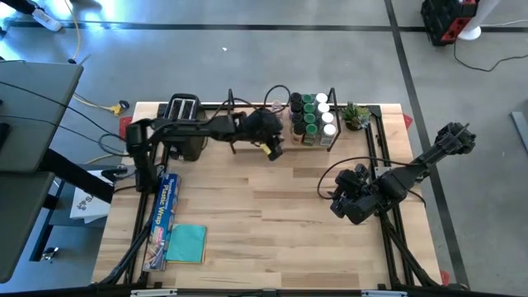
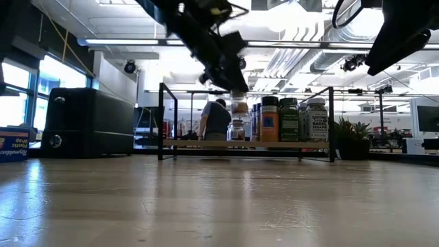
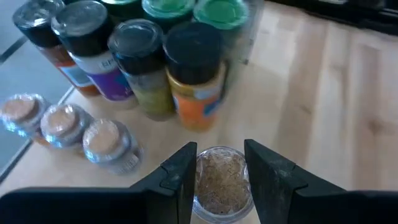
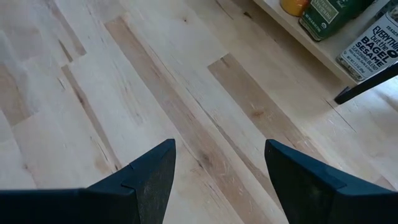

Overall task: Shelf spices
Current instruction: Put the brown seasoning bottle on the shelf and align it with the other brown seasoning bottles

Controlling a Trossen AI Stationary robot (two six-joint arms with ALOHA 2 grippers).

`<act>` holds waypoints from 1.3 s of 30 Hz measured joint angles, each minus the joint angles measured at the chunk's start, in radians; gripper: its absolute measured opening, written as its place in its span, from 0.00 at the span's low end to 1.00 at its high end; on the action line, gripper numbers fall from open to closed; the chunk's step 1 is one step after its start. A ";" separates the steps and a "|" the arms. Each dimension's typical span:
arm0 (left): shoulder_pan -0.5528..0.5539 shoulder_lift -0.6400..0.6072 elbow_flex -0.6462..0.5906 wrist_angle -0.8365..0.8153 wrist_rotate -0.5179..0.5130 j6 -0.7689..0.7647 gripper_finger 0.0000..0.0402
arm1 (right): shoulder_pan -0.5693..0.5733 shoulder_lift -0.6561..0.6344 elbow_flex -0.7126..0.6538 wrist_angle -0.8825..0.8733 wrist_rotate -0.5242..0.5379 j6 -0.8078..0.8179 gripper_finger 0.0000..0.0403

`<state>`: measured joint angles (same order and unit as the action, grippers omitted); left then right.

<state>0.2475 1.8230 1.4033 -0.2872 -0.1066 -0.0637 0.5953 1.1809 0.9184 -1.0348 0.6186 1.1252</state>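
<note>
one jar (clear) inside left gripper

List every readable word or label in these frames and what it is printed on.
"EVERYTHING BUT THE BAGEL SESAME": white-labelled jar at the shelf end.
"Plastic Wrap": blue box on the table.
Other jar labels: too blurred to read.

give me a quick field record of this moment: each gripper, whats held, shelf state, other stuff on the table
left gripper: over the shelf, shut on a clear glass jar
right gripper: open, empty, above bare table in front of the shelf's right end
shelf: jars clustered at its right half, left half bare
beside shelf: toaster left, potted plant right
front left: plastic wrap box, teal cloth
</note>
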 joint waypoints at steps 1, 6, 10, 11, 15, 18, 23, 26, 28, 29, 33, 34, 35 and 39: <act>0.008 0.020 0.016 0.003 0.000 0.006 0.29 | 0.000 0.000 0.000 0.000 0.000 0.000 0.60; 0.031 0.113 0.073 -0.004 -0.017 0.058 0.29 | 0.000 0.000 0.000 0.000 -0.002 0.000 0.60; 0.046 0.130 0.086 0.005 -0.056 0.069 0.29 | 0.000 0.000 0.000 0.001 -0.023 0.001 0.60; 0.051 0.130 0.086 0.000 -0.062 0.070 0.29 | 0.000 0.000 0.000 0.000 -0.026 0.001 0.60; 0.068 0.132 0.086 0.004 -0.056 0.098 0.29 | 0.000 0.000 0.000 0.000 -0.027 0.001 0.60; 0.072 0.132 0.086 0.008 -0.055 0.114 0.29 | 0.000 0.000 0.000 0.000 -0.025 0.000 0.60; 0.074 0.136 0.085 0.009 -0.052 0.128 0.29 | 0.000 0.000 0.000 -0.003 -0.024 0.000 0.60; 0.074 0.138 0.085 0.008 -0.022 0.128 0.29 | 0.000 0.000 0.000 -0.003 -0.023 0.000 0.60; 0.074 0.143 0.085 0.011 -0.018 0.128 0.29 | 0.000 0.000 0.000 -0.003 -0.023 0.000 0.60; 0.074 0.145 0.085 0.004 -0.017 0.128 0.29 | 0.000 0.000 0.000 -0.003 -0.023 0.000 0.60; 0.073 0.161 0.084 0.010 -0.009 0.128 0.29 | 0.000 0.000 0.000 -0.003 -0.020 0.000 0.60; 0.073 0.163 0.084 0.010 -0.005 0.128 0.29 | 0.000 0.000 0.000 -0.003 -0.020 0.000 0.60; 0.073 0.166 0.084 0.010 -0.005 0.128 0.29 | 0.000 0.000 0.000 -0.003 -0.020 0.000 0.60; 0.073 0.169 0.084 0.016 -0.004 0.128 0.33 | 0.000 0.000 0.000 -0.003 -0.022 0.000 0.60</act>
<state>0.3206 1.9923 1.4876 -0.2716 -0.1107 0.0647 0.5949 1.1809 0.9185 -1.0375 0.5965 1.1255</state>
